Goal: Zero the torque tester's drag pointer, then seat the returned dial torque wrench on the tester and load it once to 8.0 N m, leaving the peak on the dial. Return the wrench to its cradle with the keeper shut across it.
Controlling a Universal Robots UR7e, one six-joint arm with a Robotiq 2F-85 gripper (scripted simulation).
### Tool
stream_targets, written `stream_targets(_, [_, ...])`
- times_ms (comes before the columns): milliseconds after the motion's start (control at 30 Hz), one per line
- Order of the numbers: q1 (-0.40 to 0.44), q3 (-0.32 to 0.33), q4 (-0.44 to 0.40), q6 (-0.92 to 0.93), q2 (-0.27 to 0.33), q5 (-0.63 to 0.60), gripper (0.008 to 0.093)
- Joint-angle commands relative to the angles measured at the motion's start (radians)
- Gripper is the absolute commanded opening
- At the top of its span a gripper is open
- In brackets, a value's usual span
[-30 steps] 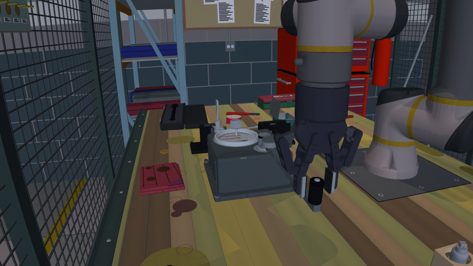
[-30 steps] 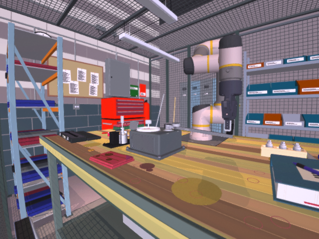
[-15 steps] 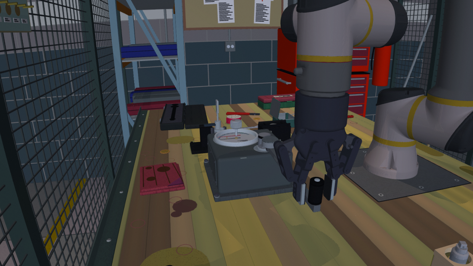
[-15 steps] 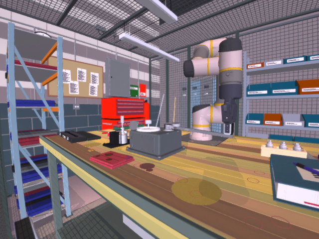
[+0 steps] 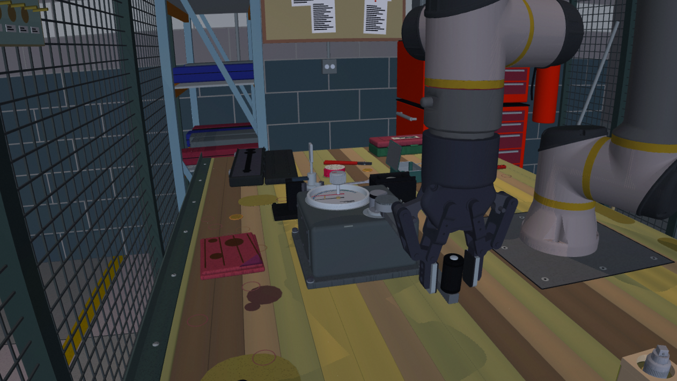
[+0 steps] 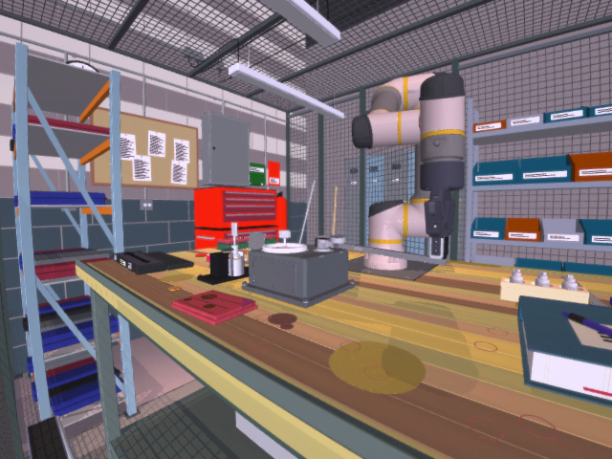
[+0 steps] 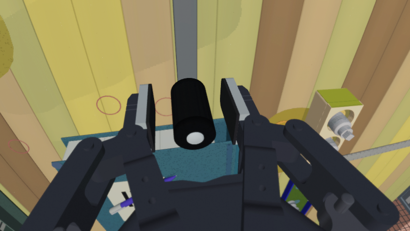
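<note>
The torque wrench's black grip [image 5: 451,272] [image 7: 192,113] sits between my fingers, and its grey bar [image 6: 390,252] runs level back to the head seated on the tester's drive [image 5: 382,204]. My gripper [image 5: 449,275] [image 6: 438,249] [image 7: 188,112] is open around the grip and holds nothing. The grey torque tester [image 5: 350,232] [image 6: 299,271] stands left of me with its white dial [image 5: 337,196] on top and a knurled knob [image 5: 337,177] above the dial. The black cradle [image 5: 289,199] stands behind the tester.
The arm's base [image 5: 563,222] stands close on the right on a dark plate. A block of sockets [image 6: 543,287] [image 7: 335,120] and a teal binder [image 6: 568,341] lie toward the bench's near end. A red pad [image 5: 231,254] lies left of the tester, by the mesh fence.
</note>
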Motion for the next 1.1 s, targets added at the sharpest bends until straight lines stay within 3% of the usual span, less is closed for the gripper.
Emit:
stream_targets(0, [0.000, 0.000, 0.000, 0.000, 0.000, 0.000, 0.0500])
stream_targets(267, [0.000, 0.000, 0.000, 0.000, 0.000, 0.000, 0.0500])
stream_targets(967, [0.000, 0.000, 0.000, 0.000, 0.000, 0.000, 0.0085])
stream_targets(1067, [-0.001, -0.004, 0.000, -0.001, 0.003, 0.000, 0.0080])
